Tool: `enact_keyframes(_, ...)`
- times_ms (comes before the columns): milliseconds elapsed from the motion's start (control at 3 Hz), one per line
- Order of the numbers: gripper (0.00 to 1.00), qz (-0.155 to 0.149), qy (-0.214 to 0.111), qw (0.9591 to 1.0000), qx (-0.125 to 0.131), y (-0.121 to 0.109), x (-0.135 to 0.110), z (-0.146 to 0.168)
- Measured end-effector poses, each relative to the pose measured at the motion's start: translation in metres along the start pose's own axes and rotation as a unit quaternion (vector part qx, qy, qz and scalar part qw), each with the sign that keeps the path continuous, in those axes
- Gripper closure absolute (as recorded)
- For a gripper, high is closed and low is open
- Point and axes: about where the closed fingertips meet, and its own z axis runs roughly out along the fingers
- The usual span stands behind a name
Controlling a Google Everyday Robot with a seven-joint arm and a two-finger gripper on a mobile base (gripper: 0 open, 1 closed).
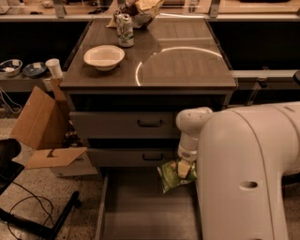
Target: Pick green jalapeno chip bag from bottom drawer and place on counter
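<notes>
The green jalapeno chip bag (170,176) hangs in my gripper (183,169), a little above the floor of the open bottom drawer (140,211), near the drawer's right side. The gripper is shut on the bag's upper right edge. My white arm (243,173) fills the right side of the view and hides the drawer's right wall. The counter (183,65) is the glossy grey-brown cabinet top above, with a bright curved reflection.
On the counter stand a white bowl (104,56), a green-and-white soda can (124,30) and a tan wrinkled bag (143,9). Two grey drawer fronts (126,124) with black handles sit above the open drawer. An open cardboard box (44,129) stands at left.
</notes>
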Motion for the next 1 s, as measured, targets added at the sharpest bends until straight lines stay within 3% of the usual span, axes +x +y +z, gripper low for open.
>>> enact_keyframes(333, 1.0, 0.009, 0.044, 0.9986, 0.03, 0.01, 0.0, -0.096)
enact_keyframes(667, 1.0, 0.036, 0.072, 0.9937, 0.078, 0.004, -0.009, -0.19)
enact_keyframes(1000, 1.0, 0.08, 0.09, 0.9852, 0.122, -0.01, -0.015, -0.283)
